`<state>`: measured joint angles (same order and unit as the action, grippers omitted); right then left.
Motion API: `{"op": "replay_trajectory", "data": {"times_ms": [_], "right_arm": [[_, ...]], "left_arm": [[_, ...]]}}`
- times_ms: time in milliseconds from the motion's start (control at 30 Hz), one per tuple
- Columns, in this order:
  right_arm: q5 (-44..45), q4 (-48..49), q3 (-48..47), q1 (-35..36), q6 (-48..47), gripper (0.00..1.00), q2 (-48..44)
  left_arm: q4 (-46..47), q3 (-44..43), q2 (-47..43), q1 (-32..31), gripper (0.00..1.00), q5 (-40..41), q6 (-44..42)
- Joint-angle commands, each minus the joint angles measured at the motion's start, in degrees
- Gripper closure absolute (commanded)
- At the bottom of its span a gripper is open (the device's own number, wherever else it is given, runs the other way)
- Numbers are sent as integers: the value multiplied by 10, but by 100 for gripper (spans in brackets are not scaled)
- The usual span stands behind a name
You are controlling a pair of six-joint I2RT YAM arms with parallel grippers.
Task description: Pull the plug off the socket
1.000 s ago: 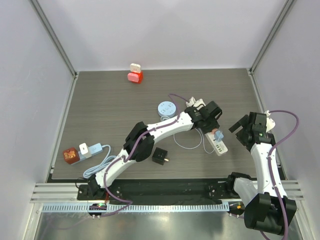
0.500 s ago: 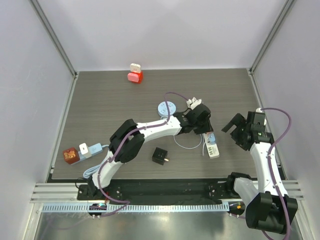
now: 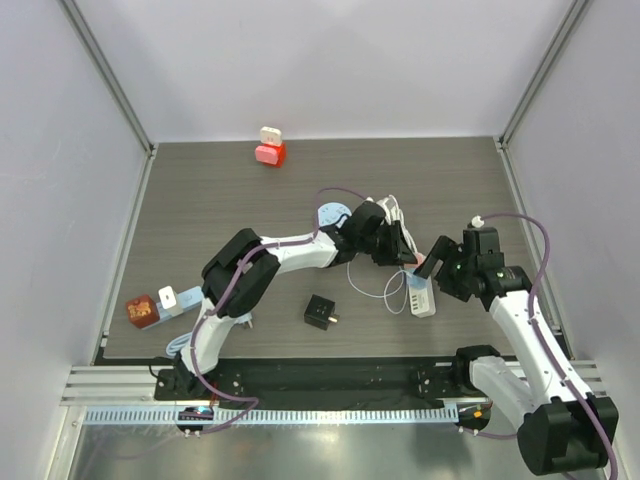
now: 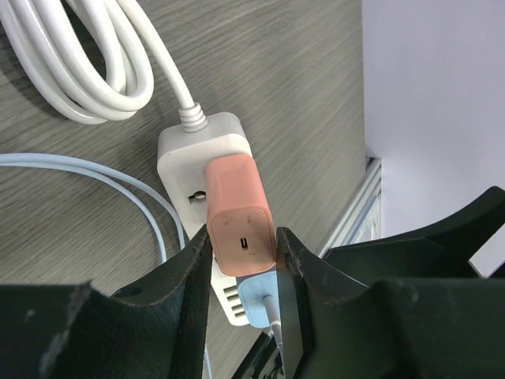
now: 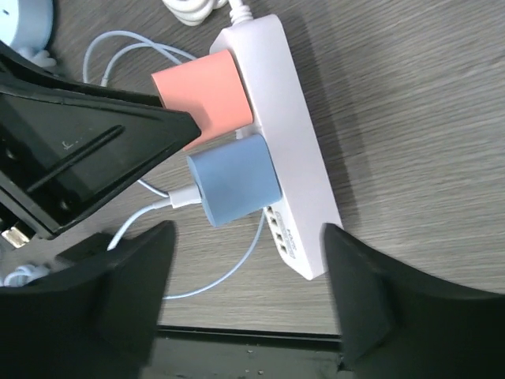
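Note:
A white power strip (image 4: pixel 181 158) lies on the wooden table, also seen in the right wrist view (image 5: pixel 276 103) and the top view (image 3: pixel 420 298). A pink plug (image 4: pixel 237 197) and a blue plug (image 4: pixel 256 304) with a pale cable sit in it side by side. My left gripper (image 4: pixel 242 260) is shut on the pink plug (image 5: pixel 209 91), one finger on each side. My right gripper (image 5: pixel 246 229) is open; its fingers straddle the strip's near end and the blue plug (image 5: pixel 233 178) without touching. In the top view both grippers meet over the strip, the left gripper (image 3: pixel 405 257) and the right gripper (image 3: pixel 437 268).
The strip's coiled white cord (image 4: pixel 102 71) lies behind it, and a thin blue cable (image 3: pixel 365 290) loops to its left. A black cube adapter (image 3: pixel 320 312), a round blue disc (image 3: pixel 330 215), a red-and-white adapter (image 3: pixel 270 150) and a second strip with plugs (image 3: pixel 160 303) stand elsewhere.
The left gripper and the power strip have shifted left and slightly nearer. The right gripper has moved left to the strip's near end.

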<state>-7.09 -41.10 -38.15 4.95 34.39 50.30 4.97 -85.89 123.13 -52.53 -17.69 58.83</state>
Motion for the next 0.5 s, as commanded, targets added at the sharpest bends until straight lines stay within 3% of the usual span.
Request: {"op": "replay_trajectory", "data": {"times_ms": [0, 67, 467], "right_arm": [[-10, 7, 5, 14, 11, 25, -16], [-26, 9, 10, 22, 7, 32, -4], [13, 44, 28, 117, 39, 28, 53]], "left_arm": [[60, 17, -44, 20, 100, -64, -49], [79, 34, -45, 27, 100, -100, -50], [111, 51, -29, 59, 100, -220, -67]]}}
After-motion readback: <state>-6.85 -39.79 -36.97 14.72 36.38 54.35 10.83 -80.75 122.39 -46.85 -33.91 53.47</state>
